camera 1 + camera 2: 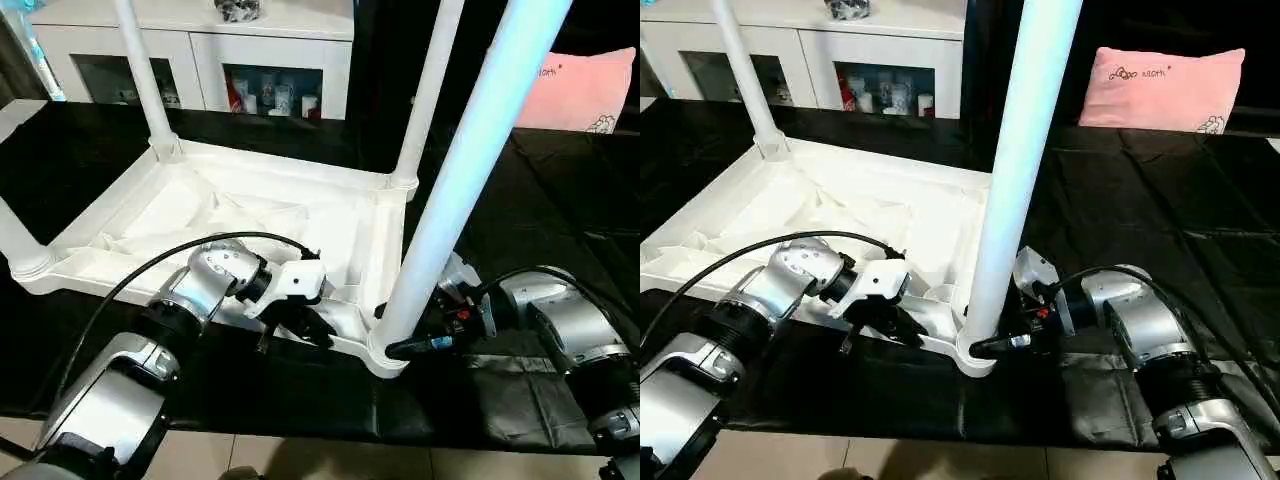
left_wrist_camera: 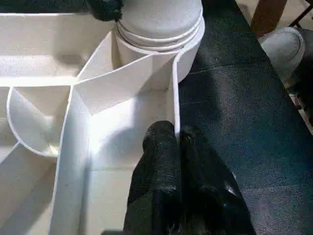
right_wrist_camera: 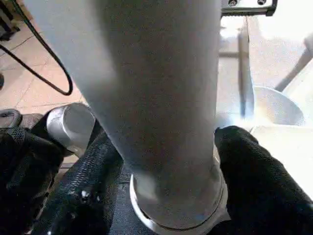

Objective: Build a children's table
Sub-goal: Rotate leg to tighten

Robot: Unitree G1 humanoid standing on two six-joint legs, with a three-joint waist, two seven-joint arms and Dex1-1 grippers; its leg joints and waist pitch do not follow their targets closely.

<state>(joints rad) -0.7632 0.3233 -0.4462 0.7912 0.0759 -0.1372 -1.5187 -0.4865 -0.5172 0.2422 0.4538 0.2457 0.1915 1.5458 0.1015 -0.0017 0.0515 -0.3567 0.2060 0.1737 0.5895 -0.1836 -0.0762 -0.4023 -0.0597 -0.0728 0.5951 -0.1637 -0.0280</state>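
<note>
The white tabletop (image 1: 250, 215) lies upside down on the black cover, ribs up. Legs stand in its corner sockets: a far-left leg (image 1: 145, 80), a far-right leg (image 1: 425, 100), a near-left leg (image 1: 15, 245) and a thick near-right leg (image 1: 470, 170). My left gripper (image 1: 300, 325) is shut on the tabletop's near rim, whose thin wall (image 2: 175, 98) runs in between the black fingers (image 2: 161, 161). My right gripper (image 1: 410, 335) sits at the base of the near-right leg (image 3: 161, 98). One finger (image 3: 249, 166) presses each side just above the socket.
A white cabinet (image 1: 200, 40) with glass doors stands behind the work. A pink pillow (image 1: 585, 90) lies at the back right. Black cloth (image 1: 560, 200) covers the surface, whose front edge runs just beneath my forearms, with tiled floor (image 1: 300, 460) below.
</note>
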